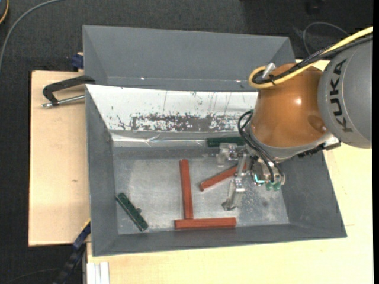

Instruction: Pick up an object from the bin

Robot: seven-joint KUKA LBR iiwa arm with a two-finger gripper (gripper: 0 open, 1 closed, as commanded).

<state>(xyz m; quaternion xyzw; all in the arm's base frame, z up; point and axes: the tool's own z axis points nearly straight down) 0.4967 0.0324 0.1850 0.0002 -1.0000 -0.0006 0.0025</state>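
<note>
Take the long red-brown bar (186, 188) in the middle of the bin (100, 176) as your mark: the gripper (237, 185) sits just right of it, at the right end of a short tilted red-brown bar (216, 180). You cannot tell how far the gripper is open or whether it grips that bar. A dark green bar (131, 212) lies left of your mark

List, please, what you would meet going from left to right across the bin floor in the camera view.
Dark green bar → upright red bar → tilted red bar → claw. Left out, as overlapping these: the flat red bar in front and the back green bar.
</note>
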